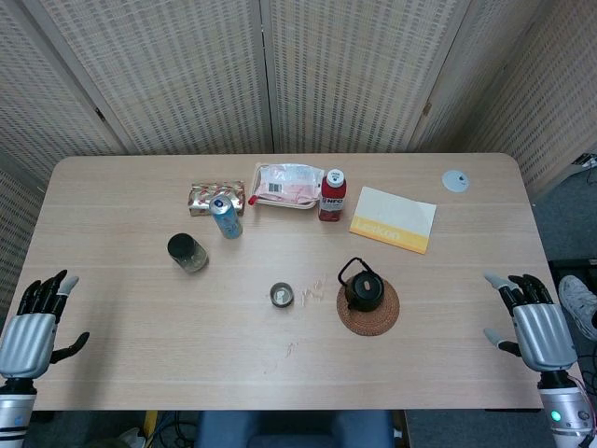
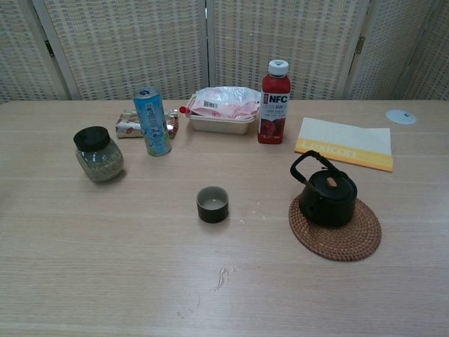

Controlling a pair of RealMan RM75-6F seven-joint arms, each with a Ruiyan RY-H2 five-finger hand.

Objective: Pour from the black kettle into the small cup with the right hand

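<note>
The kettle point(image 1: 363, 289) stands upright on a round woven mat point(image 1: 367, 308), right of the table's point(image 1: 140, 355) middle, its looped handle leaning up and to the left and its lid closed. Just left of the kettle, apart from the mat, sits the cup point(image 1: 282, 295), upright with its mouth open; whether it holds anything cannot be told. A few pale specks lie on the wood between cup and kettle, and a faint scuff mark lies in front of the cup. Behind the kettle a red juice bottle point(image 1: 333, 194) with a white cap stands upright, and right of that lies a white and yellow booklet point(image 1: 393, 219). Left of the bottle is a shallow tray wrapped in plastic point(image 1: 287, 187), then a blue can point(image 1: 225, 217) and a small patterned packet point(image 1: 217, 196) behind the can. Farther left of the kettle, beyond the cup, stands a glass jar point(image 1: 187, 253) with a dark lid. A small white disc point(image 1: 454, 180) lies far behind and right of the kettle. The right hand point(image 1: 532, 322) hovers at the table's edge, well right of the kettle, fingers spread and holding nothing. The left hand point(image 1: 37, 322) sits at the opposite edge, far left of the kettle, fingers likewise apart and empty. Only the head view shows the hands.
</note>
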